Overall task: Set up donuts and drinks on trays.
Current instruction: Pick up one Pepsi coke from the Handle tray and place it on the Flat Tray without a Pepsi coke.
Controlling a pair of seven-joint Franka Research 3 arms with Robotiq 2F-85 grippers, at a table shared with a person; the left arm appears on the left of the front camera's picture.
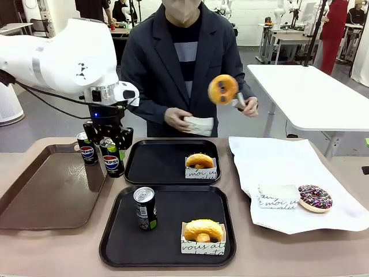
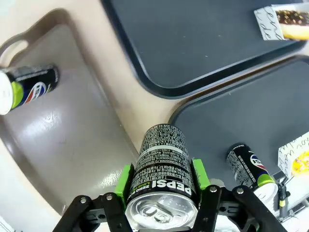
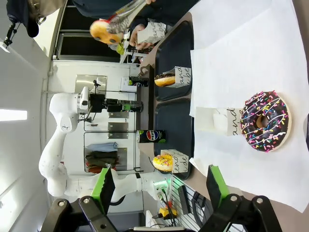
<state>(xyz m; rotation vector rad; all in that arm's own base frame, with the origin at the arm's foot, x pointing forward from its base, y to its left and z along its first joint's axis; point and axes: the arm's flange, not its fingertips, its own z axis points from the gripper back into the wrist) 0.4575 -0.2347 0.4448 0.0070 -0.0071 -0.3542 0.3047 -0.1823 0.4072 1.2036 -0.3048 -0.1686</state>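
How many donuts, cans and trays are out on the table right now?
Donuts: 4
Pepsi cans: 3, one in the robot's left hand
Black trays: 2
Brown tray: 1
Total: 10

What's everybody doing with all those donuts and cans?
The left pincer grips a can by the brown tray. The person holds a glazed donut in tongs and a paper sleeve in the other hand. The far tray holds a sleeved donut; the near tray holds another donut plus a second can. The right pincer hangs open by a chocolate donut.
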